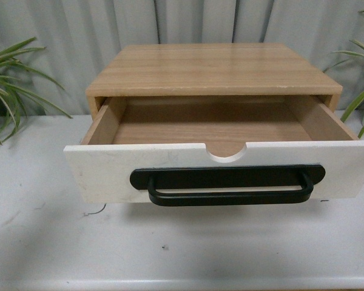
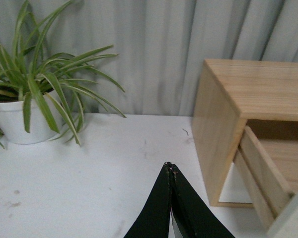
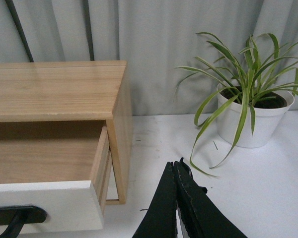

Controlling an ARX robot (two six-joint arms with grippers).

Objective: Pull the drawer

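White-fronted and wooden, the drawer is seen pulled well out of the light wood cabinet that stands on the white tabletop. Its long black bar handle is set just below a semicircular notch. The left end effector is held off the cabinet's left side with its black fingers pressed together, a potted plant being seen beyond it, and the right end effector is likewise closed tip to tip off the cabinet's right side, near a second potted plant.
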